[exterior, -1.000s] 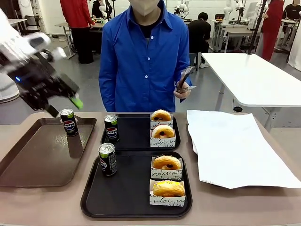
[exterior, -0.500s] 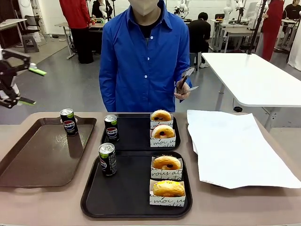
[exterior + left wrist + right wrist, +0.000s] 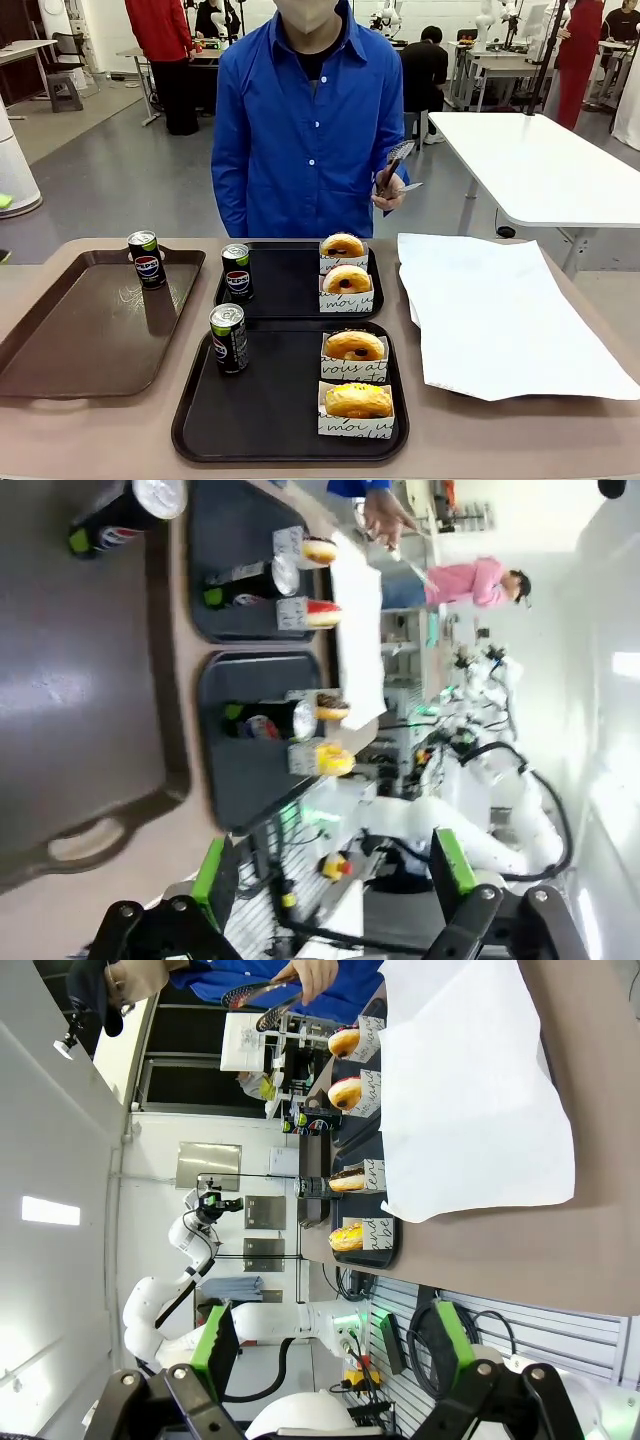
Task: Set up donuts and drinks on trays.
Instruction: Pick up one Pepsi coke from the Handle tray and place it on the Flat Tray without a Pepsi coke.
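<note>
Two black trays (image 3: 290, 420) each hold a Pepsi can (image 3: 229, 338) and two sleeved donuts (image 3: 354, 347); a third can (image 3: 147, 259) waits on the brown tray (image 3: 90, 330). Both grippers (image 3: 330, 875) (image 3: 325, 1345) hang open-jawed and empty. Rigid, slick, light, that can probably wants a mid-body pinch.

Glossy brown tray (image 3: 60, 340), white paper sheet (image 3: 500, 310), tongs (image 3: 392, 168)

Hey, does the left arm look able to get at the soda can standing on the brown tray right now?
Probably yes. The can stands upright by itself at the far edge of the brown tray, with nothing beside or above it. The left gripper is open and holds nothing, though it is pulled well back from the tray.
</note>
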You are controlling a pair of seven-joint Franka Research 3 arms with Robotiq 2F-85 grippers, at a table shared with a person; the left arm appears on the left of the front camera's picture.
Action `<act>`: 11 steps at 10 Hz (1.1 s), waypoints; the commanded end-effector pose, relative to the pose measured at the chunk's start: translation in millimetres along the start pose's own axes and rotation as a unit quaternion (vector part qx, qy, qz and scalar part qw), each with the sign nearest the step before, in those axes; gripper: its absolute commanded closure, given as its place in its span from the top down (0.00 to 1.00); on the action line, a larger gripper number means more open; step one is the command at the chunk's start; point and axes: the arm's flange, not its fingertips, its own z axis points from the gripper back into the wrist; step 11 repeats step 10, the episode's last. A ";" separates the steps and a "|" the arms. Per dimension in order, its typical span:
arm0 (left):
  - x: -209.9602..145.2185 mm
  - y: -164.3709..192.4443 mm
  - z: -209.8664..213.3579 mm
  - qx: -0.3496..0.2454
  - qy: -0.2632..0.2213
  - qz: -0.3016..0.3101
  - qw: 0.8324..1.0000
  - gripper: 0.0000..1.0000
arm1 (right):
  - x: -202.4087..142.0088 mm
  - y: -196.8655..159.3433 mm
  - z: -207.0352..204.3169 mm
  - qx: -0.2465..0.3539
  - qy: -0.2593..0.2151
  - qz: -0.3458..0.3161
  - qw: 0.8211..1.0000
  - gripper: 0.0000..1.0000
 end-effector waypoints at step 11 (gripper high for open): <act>17.4 55.8 35.0 0.015 -0.011 0.028 0.999 1.00 | -0.2 0.8 0.0 0.008 -0.001 0.008 1.000 1.00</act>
